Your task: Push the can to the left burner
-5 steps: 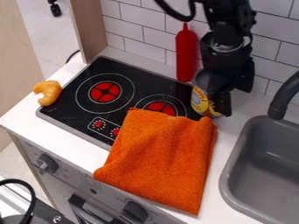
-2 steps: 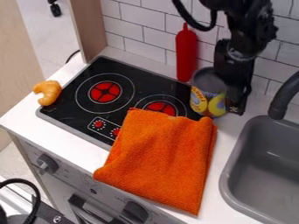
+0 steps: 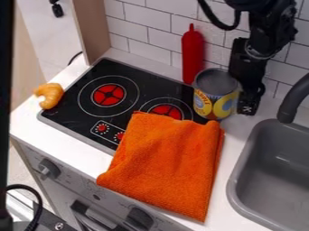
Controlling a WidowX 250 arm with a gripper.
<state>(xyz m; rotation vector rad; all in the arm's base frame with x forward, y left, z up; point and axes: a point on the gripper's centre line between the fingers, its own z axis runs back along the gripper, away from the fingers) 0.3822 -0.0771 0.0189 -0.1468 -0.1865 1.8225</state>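
Camera view: the can [image 3: 216, 95] stands upright at the stovetop's [image 3: 78, 118] right edge, its top dull grey, its yellow label patched with blue and lettered. Just beside it hangs the gripper [image 3: 247, 104]; whether open or closed, I cannot tell.

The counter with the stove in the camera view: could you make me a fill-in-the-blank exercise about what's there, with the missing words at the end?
The can stands ____ rather than lying on its side.
As the camera sees it, the black gripper is to the ____ of the can.
The black stove has ____ round burners.
The cloth lying partly over the stove is ____ in colour.

Missing words, in order: upright; right; two; orange.
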